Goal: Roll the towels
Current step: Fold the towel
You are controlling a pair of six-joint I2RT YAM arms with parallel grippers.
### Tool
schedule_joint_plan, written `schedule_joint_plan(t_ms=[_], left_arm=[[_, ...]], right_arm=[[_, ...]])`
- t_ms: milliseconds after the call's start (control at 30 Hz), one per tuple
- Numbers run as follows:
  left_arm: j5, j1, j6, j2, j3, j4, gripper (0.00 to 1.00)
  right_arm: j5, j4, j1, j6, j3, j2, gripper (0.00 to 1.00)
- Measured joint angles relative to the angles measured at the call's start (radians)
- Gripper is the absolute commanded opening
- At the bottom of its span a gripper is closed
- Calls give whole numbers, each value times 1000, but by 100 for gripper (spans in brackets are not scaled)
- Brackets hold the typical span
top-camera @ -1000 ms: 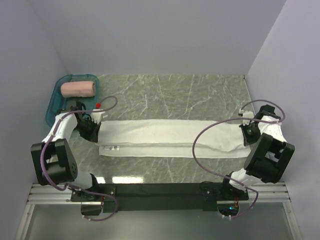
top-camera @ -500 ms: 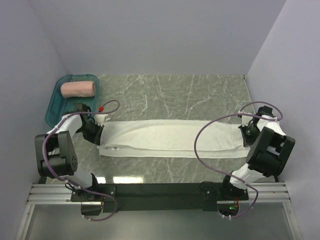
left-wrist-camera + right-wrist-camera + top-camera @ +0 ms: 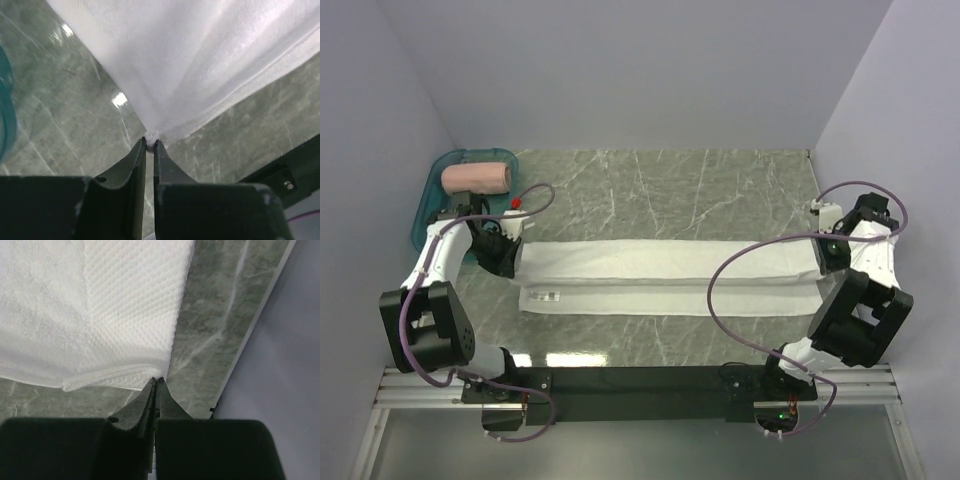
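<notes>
The white towel (image 3: 660,275) lies folded into a long strip across the marble table, with its small printed label (image 3: 548,295) near the front left. My left gripper (image 3: 510,258) is at its left end. In the left wrist view the gripper (image 3: 151,140) is shut on a bunched corner of the towel (image 3: 200,60). My right gripper (image 3: 820,258) is at the right end. In the right wrist view it (image 3: 156,381) is shut on the corner of the towel (image 3: 100,315). The salmon-pink towel (image 3: 477,178) lies rolled in the tray.
The teal plastic tray (image 3: 425,215) stands at the back left, just beyond my left gripper; its edge shows in the left wrist view (image 3: 4,115). The right wall (image 3: 280,340) stands close beside my right gripper. Purple cables loop over both arms.
Both grippers have shifted slightly outward and toward the back while holding the towel's ends. The upper layer is now pulled straighter and more of the lower layer shows at the front.
</notes>
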Motion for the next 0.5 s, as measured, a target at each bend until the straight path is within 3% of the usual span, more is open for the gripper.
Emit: schedule_joint_plan(t_ms=[300, 500], left_arm=[[11, 41, 70, -1, -32, -60, 0], [3, 31, 61, 51, -96, -24, 1]], right_arm=[[48, 34, -23, -43, -134, -6, 0], [76, 78, -24, -31, -163, 76, 0]])
